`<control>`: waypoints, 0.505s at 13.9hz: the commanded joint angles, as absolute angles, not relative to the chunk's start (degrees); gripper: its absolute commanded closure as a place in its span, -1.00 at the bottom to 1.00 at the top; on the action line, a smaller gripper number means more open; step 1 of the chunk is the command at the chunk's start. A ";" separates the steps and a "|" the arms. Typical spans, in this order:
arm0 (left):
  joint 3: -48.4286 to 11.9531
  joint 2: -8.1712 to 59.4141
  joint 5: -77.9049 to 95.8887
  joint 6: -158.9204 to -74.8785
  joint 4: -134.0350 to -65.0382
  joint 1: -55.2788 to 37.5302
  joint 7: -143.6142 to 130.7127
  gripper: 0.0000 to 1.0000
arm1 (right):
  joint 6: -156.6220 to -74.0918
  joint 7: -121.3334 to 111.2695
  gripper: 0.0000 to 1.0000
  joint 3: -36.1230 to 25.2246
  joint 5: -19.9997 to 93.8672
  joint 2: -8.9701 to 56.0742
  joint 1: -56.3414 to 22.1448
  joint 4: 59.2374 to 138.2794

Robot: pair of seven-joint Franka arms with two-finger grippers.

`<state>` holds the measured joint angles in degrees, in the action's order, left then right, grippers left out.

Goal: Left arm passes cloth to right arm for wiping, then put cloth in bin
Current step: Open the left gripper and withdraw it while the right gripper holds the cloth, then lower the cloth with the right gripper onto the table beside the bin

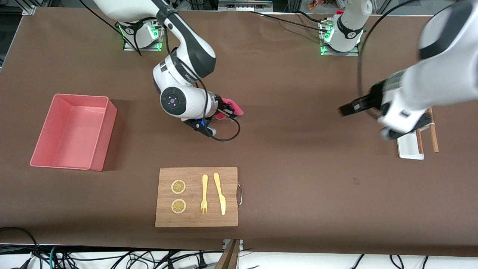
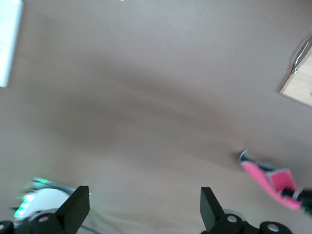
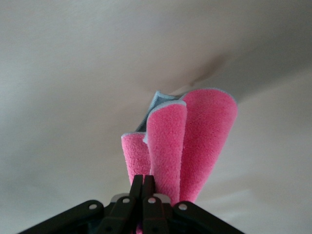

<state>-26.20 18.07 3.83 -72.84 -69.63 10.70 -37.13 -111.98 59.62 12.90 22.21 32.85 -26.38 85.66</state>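
Note:
The magenta cloth [image 1: 234, 107] hangs folded just above the brown table's middle, pinched in my right gripper [image 1: 224, 111], which is shut on it. In the right wrist view the two fingers meet at the cloth's lower edge [image 3: 143, 183] and the cloth [image 3: 195, 141] stands up in folds in front of them. My left gripper [image 1: 348, 109] is over the table toward the left arm's end, apart from the cloth, open and holding nothing [image 2: 145, 207]. From the left wrist view the cloth [image 2: 270, 179] shows a good way off. The pink bin [image 1: 101, 144] stands at the right arm's end.
A wooden cutting board [image 1: 231, 179] with two lemon slices, a fork and a knife lies nearer the front camera than the cloth. A white tray [image 1: 410, 148] and wooden sticks [image 1: 433, 130] lie under the left arm. The board's corner [image 2: 300, 87] shows in the left wrist view.

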 commanded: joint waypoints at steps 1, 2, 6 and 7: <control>-26.46 5.93 2.37 -72.86 -80.91 15.28 -25.61 -1.00 | -116.45 59.86 1.00 14.68 23.12 33.40 -25.23 89.19; -26.37 1.80 2.37 -74.17 -85.91 16.42 -22.79 -1.00 | -118.11 58.98 1.00 14.68 23.12 33.49 -25.14 91.21; -26.19 -8.34 2.37 -90.23 -105.52 19.86 -12.31 -1.00 | -119.53 49.34 1.00 13.81 22.24 33.14 -22.42 98.34; -26.19 -8.00 2.29 -92.35 -106.51 20.47 -12.13 -1.00 | -119.36 46.44 1.00 12.67 22.32 33.05 -21.80 98.52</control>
<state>-26.18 -4.48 3.57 -86.30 -98.64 18.75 -15.94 -118.93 51.98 13.22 22.12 34.69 -24.21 95.83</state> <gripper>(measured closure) 0.000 0.982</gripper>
